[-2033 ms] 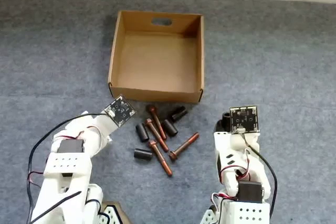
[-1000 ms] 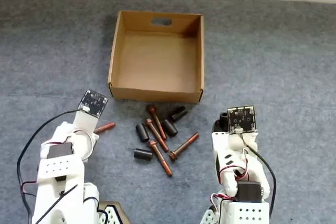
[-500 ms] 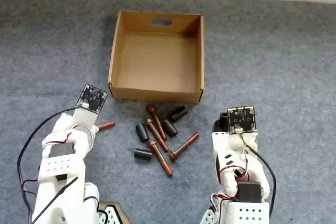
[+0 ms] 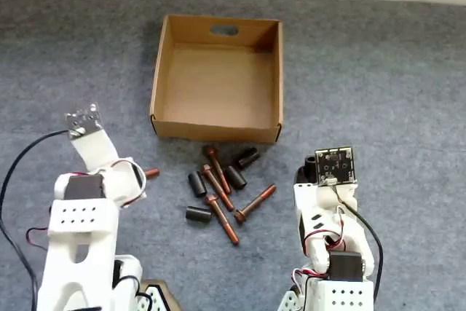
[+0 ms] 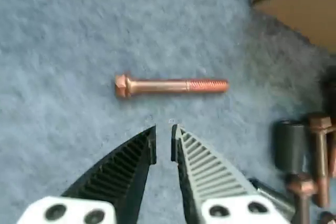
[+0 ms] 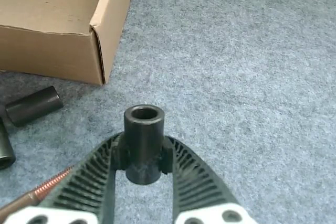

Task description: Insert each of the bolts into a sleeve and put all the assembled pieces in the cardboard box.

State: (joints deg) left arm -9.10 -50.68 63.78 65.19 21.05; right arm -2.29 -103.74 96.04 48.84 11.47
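Note:
One copper bolt (image 5: 170, 85) lies alone on the carpet just beyond my left gripper (image 5: 164, 128), whose fingers stand a narrow gap apart with nothing between them. In the high view this bolt (image 4: 151, 173) sits left of the pile, beside the left arm. My right gripper (image 6: 142, 148) is shut on a black sleeve (image 6: 143, 142), held upright with its bore facing up, right of the pile. Four more bolts (image 4: 222, 220) and several black sleeves (image 4: 198, 214) lie mixed in front of the cardboard box (image 4: 216, 131).
The box (image 6: 58, 45) is open-topped with nothing in it. A sleeve (image 6: 32, 106) lies on its side near the box corner, and a bolt tip (image 6: 31, 198) pokes in beside the right fingers. Grey carpet spreads to both sides.
The left arm turned its hand about in place left of the pile, close to one bolt. It then lifted and left that bolt on the carpet. The right arm stayed still.

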